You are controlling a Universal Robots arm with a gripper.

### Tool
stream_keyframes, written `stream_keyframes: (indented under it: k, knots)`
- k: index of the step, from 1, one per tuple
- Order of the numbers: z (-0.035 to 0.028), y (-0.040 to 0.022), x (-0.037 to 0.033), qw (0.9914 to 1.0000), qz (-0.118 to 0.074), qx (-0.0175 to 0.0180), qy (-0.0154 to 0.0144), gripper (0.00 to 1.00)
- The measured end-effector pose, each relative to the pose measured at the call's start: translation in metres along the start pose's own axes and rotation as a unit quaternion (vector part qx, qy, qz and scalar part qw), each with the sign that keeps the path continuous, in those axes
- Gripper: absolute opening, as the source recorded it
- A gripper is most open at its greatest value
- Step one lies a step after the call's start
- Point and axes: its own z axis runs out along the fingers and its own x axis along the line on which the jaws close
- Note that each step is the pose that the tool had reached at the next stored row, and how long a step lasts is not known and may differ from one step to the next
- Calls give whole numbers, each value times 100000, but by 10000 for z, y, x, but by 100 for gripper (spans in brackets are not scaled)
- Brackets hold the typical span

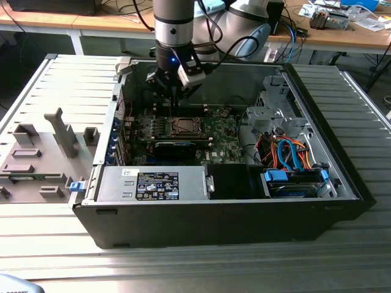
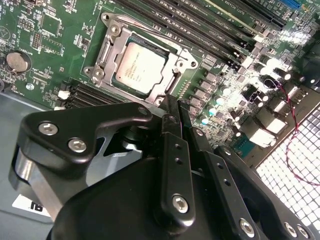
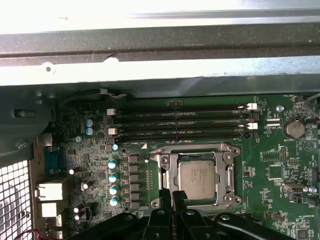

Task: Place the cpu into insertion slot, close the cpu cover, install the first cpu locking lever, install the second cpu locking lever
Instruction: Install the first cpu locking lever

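Ribbed grey metal tabletop [image 1: 183, 262] carries an open black computer case [image 1: 232, 213], and down inside it lies the green motherboard [image 2: 50, 40]. The arm's gripper [image 1: 173, 91] hangs low over the board, right at the socket.

And the cpu [image 2: 141, 67] is in: its silvery top sits flat inside the insertion slot [image 3: 172, 187], square to the rim, seen in both wrist views. The cpu cover [image 2: 112, 42] looks to be lying down around the chip, its window framing the metal top, though whether it is fully seated cannot be told. No locking lever can be picked out with certainty.

The gripper's fingers [image 2: 172, 125] are nearly closed with a narrow gap between them, tips poised just beside the socket's near edge, on the side away from the memory slots [image 3: 177, 122].

What could go wrong? The tips are very near the cover; a careless push down or sideways could scrape the frame, or shift the chip if the cover is not truly down. Small capacitors [image 3: 113, 177] stand close beside the socket and could be clipped by a wide swing.

As for orientation, the chip is square, so it has no real long axis; it lies flat, face up, edges parallel to the socket and to the memory slots.
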Motion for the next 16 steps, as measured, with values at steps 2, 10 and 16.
stream_keyframes:
  k: [2,10,16]
  knots:
    - [0,1,5,100000,-7,-5,-3,16]
    - [-2,0,118,100000,-10,-1,0,16]
    - [-3,11,180,99997,-778,-11,-9,16]
